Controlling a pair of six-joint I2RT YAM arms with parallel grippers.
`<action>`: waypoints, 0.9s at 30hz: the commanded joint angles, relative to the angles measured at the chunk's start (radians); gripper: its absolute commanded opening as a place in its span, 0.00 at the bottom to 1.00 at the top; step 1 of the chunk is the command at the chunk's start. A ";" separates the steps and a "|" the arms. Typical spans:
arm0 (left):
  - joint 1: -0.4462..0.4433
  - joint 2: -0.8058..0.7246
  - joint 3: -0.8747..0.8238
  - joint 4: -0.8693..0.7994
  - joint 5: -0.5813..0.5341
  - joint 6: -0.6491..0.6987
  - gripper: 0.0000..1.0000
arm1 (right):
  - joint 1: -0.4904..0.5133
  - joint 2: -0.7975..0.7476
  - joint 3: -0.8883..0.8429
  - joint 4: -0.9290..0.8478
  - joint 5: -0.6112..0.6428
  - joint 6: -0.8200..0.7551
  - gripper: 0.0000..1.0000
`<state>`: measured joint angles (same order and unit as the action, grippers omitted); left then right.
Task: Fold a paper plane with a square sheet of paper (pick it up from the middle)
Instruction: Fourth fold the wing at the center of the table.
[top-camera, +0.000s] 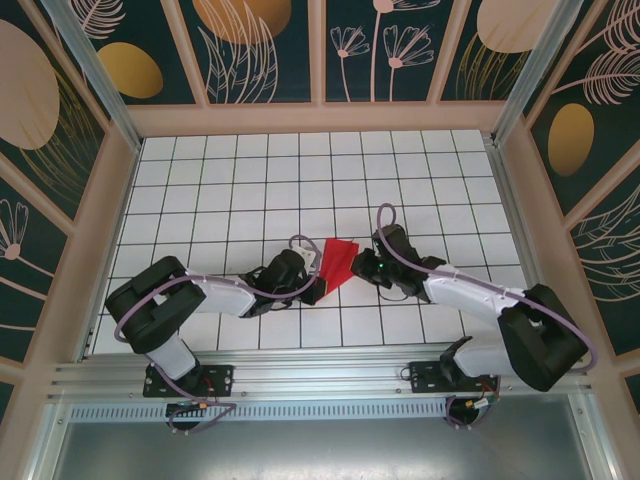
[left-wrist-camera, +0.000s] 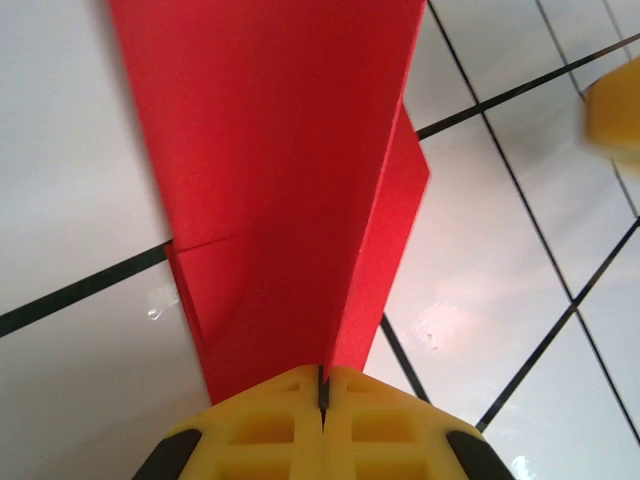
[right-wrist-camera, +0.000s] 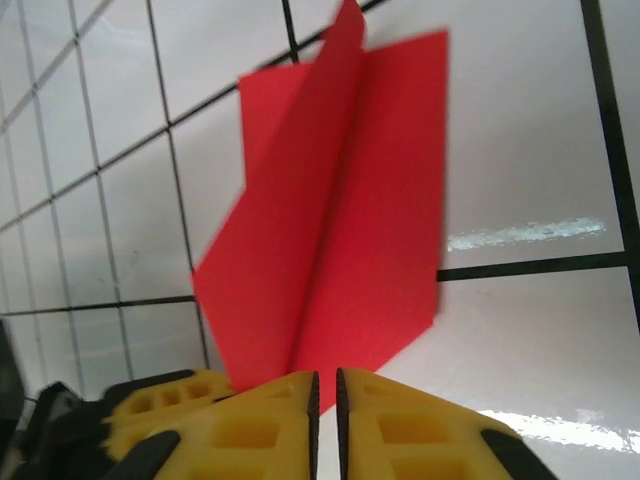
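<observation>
Pinched tight in left gripper (left-wrist-camera: 322, 400): square sheet of paper (left-wrist-camera: 280, 180).
Stretches lengthwise away; right gripper (right-wrist-camera: 325, 410) alongside, nearly closed, hold unclear.

I'm seeing the paper (top-camera: 338, 262) showing bright red, left claw (left-wrist-camera: 322, 398) and right claw (right-wrist-camera: 325, 400) yellow, tabletop (top-camera: 250, 180) white with black gridlines

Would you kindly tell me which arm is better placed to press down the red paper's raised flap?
Probably the right: the left gripper is shut on the fold of the red paper, anchoring it, while the right gripper, nearly closed, sits beside the flap; whether it grips is unclear.
</observation>
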<state>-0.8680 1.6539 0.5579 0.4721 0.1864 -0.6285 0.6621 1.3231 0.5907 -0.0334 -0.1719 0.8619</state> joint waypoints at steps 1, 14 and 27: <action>0.013 -0.027 -0.007 0.048 0.051 -0.033 0.00 | 0.020 0.071 0.055 0.025 -0.062 -0.054 0.14; 0.043 -0.010 -0.057 0.149 0.078 -0.107 0.00 | 0.034 0.299 0.165 0.067 -0.091 -0.096 0.07; 0.057 0.014 -0.108 0.220 0.063 -0.158 0.00 | 0.034 0.365 0.155 0.057 -0.058 -0.079 0.05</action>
<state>-0.8177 1.6493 0.4641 0.6506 0.2508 -0.7689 0.6891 1.6619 0.7403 0.0299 -0.2417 0.7898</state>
